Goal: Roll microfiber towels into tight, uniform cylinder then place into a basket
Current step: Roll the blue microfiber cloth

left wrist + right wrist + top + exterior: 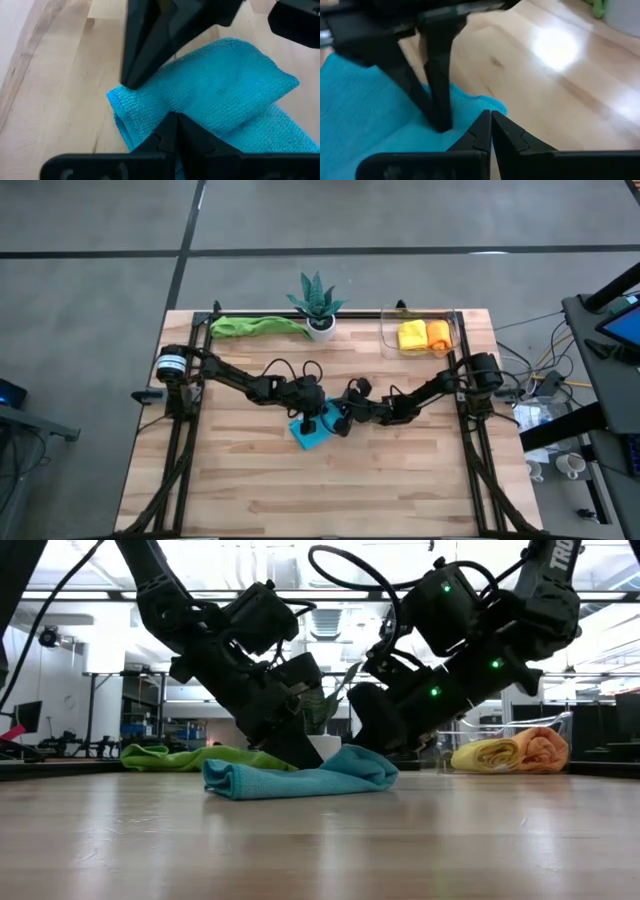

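Progress est.: approx. halfway, judging by towel positions. Two rolled towels, the yellow roll (411,336) and the orange roll (438,334), are lying side by side inside the clear basket (386,330) at the far right of the tabletop (400,480); these appear complete. The light blue towel (311,430) is lying near the tabletop centre, folded/bunched w/ a loose fold at one end in the low view, not yet a tight cylinder. Both arms are working on it. The left end effector (309,420) is pressing down on the towel w/ fingers fully closed, tips together, nothing clamped between them as far as the left wrist view shows. The right end effector (345,423) is sitting at the towel's right edge, fingers likewise closed tip-to-tip, touching or just beside the cloth; no grip on fabric is showing. The green towel (255,326) is lying stretched out, unrolled, at the far left of the tabletop, just beside the potted plant (318,304). Remaining, as a judgement: finishing the blue roll, transferring it to the basket, then rolling and placing the green one. Basket appears to have room beside the two rolls.
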Robot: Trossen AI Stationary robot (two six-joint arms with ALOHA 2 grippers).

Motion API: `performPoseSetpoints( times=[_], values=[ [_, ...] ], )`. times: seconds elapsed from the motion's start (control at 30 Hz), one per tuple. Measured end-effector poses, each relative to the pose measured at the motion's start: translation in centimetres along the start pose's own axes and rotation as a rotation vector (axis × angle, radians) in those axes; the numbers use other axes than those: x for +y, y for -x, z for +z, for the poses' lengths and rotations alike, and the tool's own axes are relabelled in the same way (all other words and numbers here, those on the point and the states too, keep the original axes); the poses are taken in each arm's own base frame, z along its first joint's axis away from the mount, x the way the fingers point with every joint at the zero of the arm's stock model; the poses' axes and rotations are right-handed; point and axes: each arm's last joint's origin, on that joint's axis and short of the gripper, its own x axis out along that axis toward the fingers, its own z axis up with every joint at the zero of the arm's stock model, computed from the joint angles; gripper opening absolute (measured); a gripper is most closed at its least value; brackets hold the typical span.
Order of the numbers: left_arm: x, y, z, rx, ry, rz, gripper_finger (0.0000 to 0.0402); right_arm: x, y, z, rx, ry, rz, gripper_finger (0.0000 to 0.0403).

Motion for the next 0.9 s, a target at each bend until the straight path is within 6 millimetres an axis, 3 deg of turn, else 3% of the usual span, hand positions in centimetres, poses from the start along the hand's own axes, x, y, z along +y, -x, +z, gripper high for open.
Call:
performPoseSetpoints(
  times=[0.23,0.9],
  values=[
    [0.0,0.0,0.0,0.0,0.0,-0.002,0.0,0.4,0.2,-0.4,0.04,0.0,0.069,0.0008],
    [-0.1,0.0,0.0,-0.001,-0.001,-0.007,0.0,2.9,3.8,-2.3,0.192,0.059,0.122,0.0008]
  ],
)
